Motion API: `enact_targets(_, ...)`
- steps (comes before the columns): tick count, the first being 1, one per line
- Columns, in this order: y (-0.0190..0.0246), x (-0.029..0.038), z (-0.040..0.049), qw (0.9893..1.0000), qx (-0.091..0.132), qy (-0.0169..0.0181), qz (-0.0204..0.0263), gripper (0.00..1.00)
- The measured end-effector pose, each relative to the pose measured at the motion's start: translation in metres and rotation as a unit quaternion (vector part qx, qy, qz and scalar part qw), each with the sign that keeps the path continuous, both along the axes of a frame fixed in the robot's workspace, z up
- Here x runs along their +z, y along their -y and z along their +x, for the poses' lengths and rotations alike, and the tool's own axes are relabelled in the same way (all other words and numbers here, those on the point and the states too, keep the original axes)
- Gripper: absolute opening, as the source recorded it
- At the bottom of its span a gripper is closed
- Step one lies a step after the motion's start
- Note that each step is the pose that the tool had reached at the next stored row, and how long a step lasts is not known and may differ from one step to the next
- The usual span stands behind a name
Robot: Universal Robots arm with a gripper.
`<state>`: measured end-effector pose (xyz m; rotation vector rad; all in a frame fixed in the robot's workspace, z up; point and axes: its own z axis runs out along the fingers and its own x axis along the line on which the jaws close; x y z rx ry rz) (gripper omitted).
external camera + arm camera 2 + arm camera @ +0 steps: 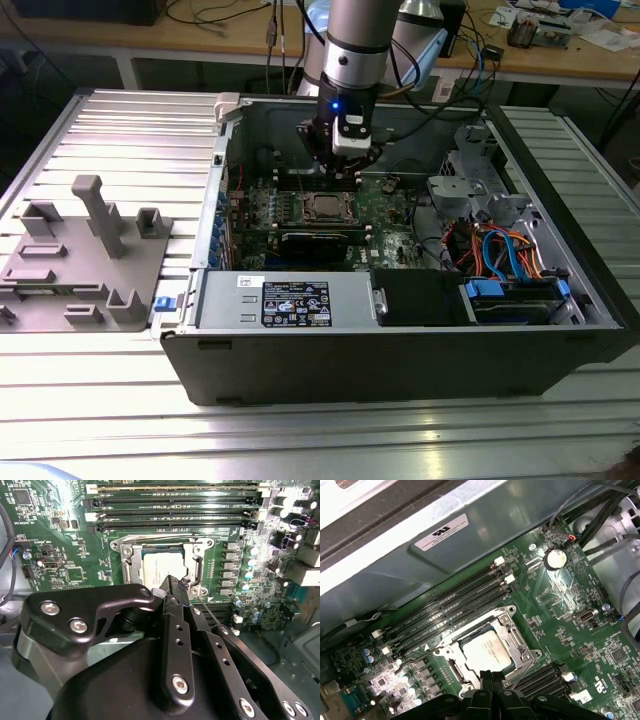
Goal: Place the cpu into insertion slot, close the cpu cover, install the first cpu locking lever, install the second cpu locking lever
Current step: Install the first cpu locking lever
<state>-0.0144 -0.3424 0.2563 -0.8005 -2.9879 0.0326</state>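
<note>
As the cpu [486, 650] lay on the board [555, 605] under the lowered cover [514, 630], your gripper [492, 680], fingers [486, 684] together, hung at the cover's edge; I judged the lever [209, 611] wanted a slow, square push.

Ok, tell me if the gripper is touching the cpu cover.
Cannot tell. In both wrist views the gripper overlaps the cover at its edge, but neither shows contact or a gap plainly.

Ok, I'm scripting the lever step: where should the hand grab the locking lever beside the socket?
Probably take the locking lever by its free end, which juts clear of the cpu cover. Bring the hand from above, across the thin rod.
</note>
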Motion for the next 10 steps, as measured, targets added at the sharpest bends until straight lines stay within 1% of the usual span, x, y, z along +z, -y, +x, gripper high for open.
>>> enact_targets(10,0.0000,0.0000,0.0000,0.9996,0.029,0.0000,0.0000,0.11)
